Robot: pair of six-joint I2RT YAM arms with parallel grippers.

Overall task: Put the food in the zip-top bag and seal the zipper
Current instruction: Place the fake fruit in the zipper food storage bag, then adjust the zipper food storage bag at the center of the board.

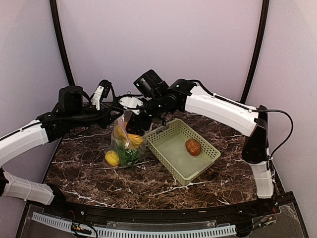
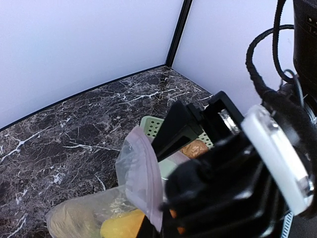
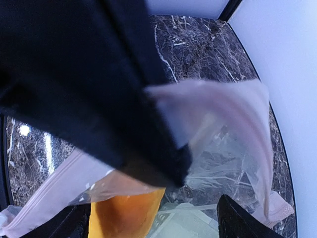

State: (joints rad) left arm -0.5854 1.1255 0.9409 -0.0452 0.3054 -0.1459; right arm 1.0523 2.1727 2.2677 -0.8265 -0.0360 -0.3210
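I have both arms reaching inward: left gripper [image 1: 121,114] clenched on the zip-top bag [image 1: 124,144] mouth edge, right gripper [image 1: 139,120] spread wide in the bag's mouth, gripping nothing

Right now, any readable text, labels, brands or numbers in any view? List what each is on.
No readable text in any view.
zip-top bag: faint pattern only, no print to read.
pale green basket: plain, no label.
white arm covers: no marking can be made out.
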